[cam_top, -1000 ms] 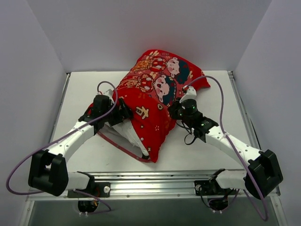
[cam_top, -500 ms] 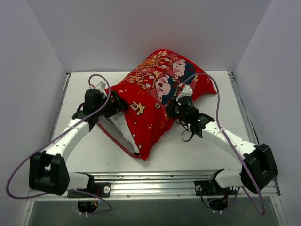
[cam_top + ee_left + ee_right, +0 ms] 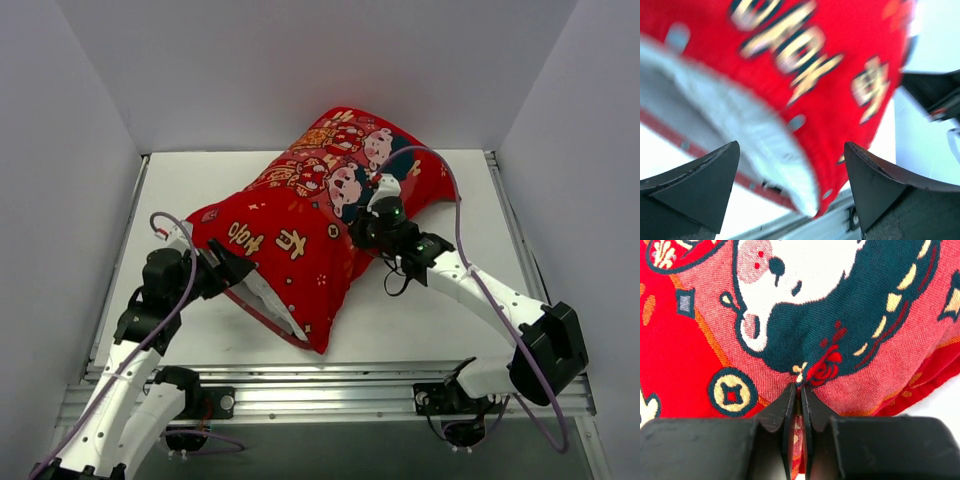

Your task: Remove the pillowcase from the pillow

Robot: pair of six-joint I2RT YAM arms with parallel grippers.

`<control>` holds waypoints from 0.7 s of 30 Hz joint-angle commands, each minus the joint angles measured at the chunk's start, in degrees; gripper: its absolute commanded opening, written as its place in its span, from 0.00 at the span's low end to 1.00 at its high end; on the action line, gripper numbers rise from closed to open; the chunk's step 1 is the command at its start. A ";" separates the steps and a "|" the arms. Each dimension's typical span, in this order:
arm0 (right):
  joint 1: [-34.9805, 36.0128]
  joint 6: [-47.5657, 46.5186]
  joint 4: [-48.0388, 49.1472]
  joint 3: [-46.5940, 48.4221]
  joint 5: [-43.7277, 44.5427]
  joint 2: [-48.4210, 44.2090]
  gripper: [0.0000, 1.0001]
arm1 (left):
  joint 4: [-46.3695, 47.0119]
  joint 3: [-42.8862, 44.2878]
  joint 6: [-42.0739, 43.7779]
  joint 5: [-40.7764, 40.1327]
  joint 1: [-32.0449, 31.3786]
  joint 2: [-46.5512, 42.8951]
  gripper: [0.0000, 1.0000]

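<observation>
Large gold characters (image 3: 291,243) on the pillowcase (image 3: 318,215), turned and blurred, one perhaps 吉.

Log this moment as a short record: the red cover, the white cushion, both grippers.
cover: bright red printed fabric pillowcase, lying on the white table
cushion: plump white pillow, exposed only at the cover's open near-left end
left gripper: open, facing that opening
right gripper: shut, pinching the pillowcase at the cartoon print
task state: pillow mostly inside

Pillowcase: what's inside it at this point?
The white pillow shows at the open near-left mouth of the pillowcase; how far it reaches inside is hidden by the red fabric.
</observation>
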 commanded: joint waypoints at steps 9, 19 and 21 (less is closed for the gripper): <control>5.60 -4.33 -1.96 5.23 4.75 0.35 0.20 | -2.33 -12.04 -9.43 5.84 -1.27 -4.56 0.95; 10.60 -6.88 -2.75 5.32 8.00 -1.40 0.47 | 8.47 -16.00 -10.83 5.66 -4.87 2.02 0.95; 11.58 -7.50 -3.28 5.41 8.97 -2.02 0.50 | 9.80 -16.00 -11.01 4.96 -5.40 3.43 0.95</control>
